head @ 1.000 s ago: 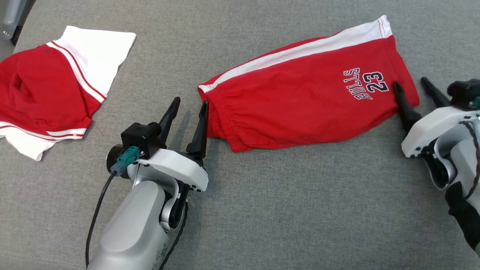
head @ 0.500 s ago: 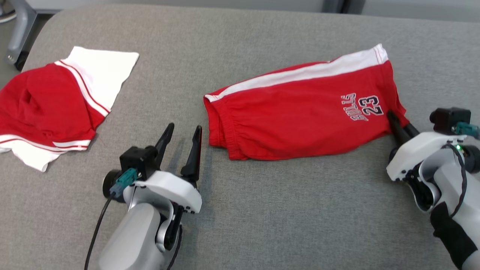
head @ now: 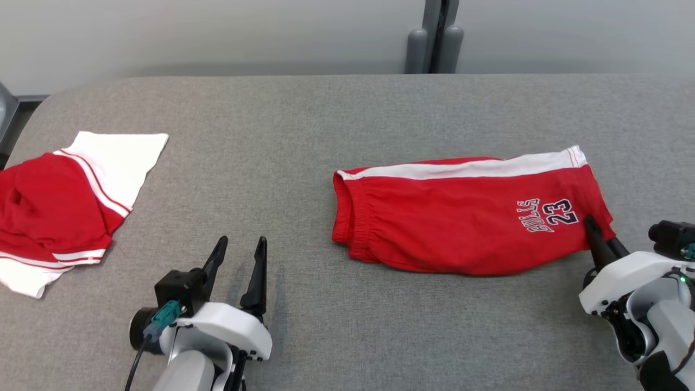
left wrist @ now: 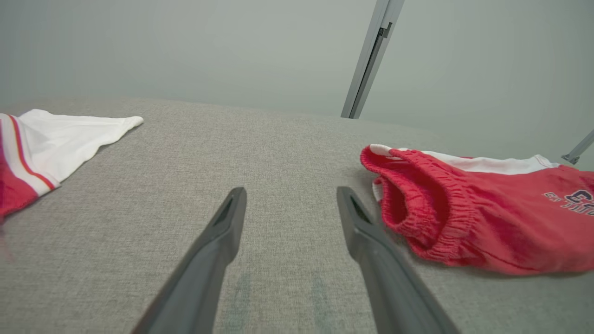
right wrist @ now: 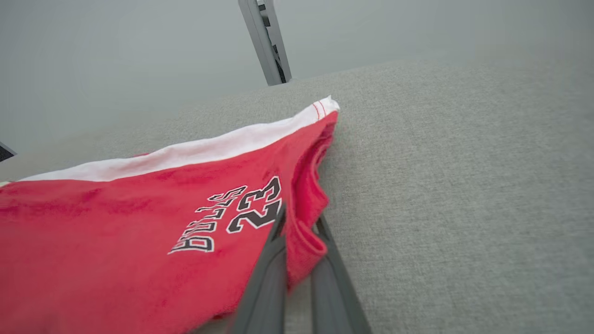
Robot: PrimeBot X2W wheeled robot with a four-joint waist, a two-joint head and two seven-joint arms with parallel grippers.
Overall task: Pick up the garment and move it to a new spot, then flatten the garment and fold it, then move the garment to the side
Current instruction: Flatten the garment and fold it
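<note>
Viewing: head camera has tilted up; the far edge of the table (head: 347,108) is now in frame. That is no move of the things.
Shorts: red shorts (head: 456,222) lie flat on the table's right half, now nearly square to its far edge.
Spare: red-and-white garment (head: 54,212) sits at the table's left edge.
Left arm: left gripper (head: 242,240) has its fingers apart and empty near the table's front, now clear of the waistband.
Right arm: right gripper (head: 591,225) was apart and is now clamped on the hem corner.
Meaning: grasp secured; the drag aside probably comes next.

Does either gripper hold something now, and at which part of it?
The right gripper pinches the red shorts at the leg hem's near corner, beside the 23 print. The left gripper is open and holds nothing.
</note>
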